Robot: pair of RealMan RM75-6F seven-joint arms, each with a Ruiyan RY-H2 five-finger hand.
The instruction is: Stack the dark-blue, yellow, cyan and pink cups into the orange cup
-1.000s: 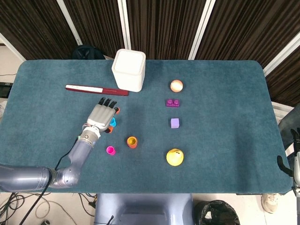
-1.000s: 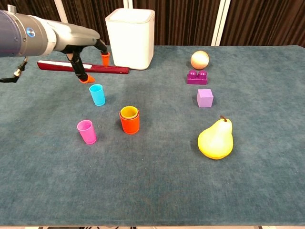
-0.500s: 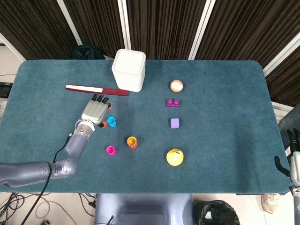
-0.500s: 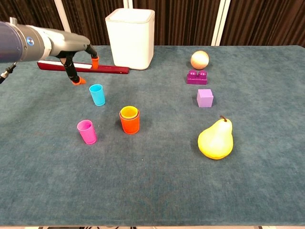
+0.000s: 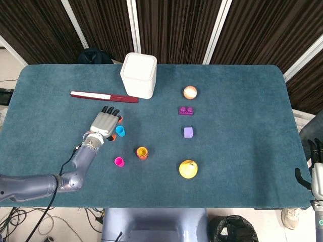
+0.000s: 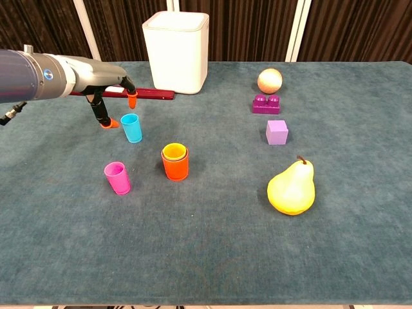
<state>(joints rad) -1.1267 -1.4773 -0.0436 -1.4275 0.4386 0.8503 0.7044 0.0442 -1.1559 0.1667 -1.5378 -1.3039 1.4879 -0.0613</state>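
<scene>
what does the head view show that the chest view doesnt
Only the head view shows the right robot hand, off the table's right edge with its fingers pointing up and nothing in them, plus the floor and a bin below the table.

Only the chest view shows the shapes from the side: the yellow fruit is a pear with a stem.

Both show the left robot hand beside the cyan cup, the pink cup, the orange cup with the yellow cup nested in it, and the white box.
</scene>
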